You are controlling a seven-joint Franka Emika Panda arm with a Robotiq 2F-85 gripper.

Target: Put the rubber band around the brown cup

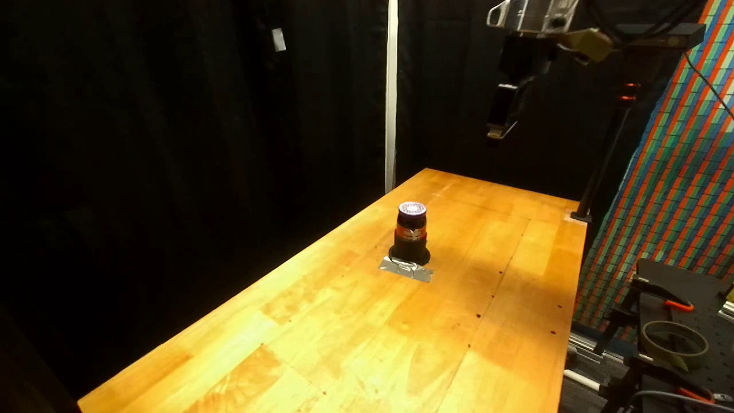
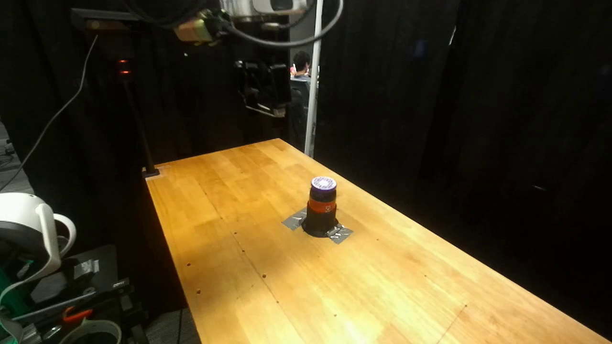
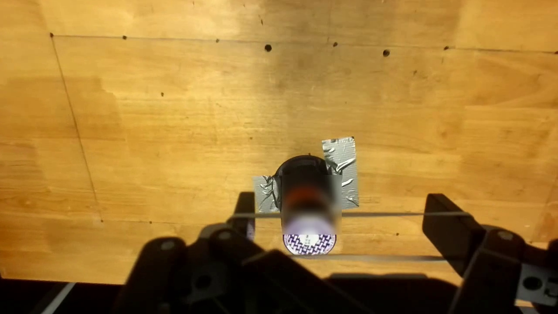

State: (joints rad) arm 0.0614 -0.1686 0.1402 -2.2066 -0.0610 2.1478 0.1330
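Rubber band [image 3: 383, 214] is stretched between the fingers of wide-spread claw [image 3: 342, 216]; brown cup [image 2: 322, 206] stands upright well below, on bench [image 1: 344, 350].

I'd call this a lab: a robot arm [image 2: 244, 8] over a wooden table [image 1: 344, 338] dotted with holes [image 3: 268, 48], black curtains [image 1: 189, 143] behind.

No readable text, tiny illegible marks on the top [image 3: 309, 245] and orange stripe [image 2: 321, 206] of the brown cup [image 1: 411, 233] nearer one long edge of the surface [image 1: 344, 332], unclear dark mark on the white label [image 3: 540, 277] of the end effector [image 3: 341, 205]
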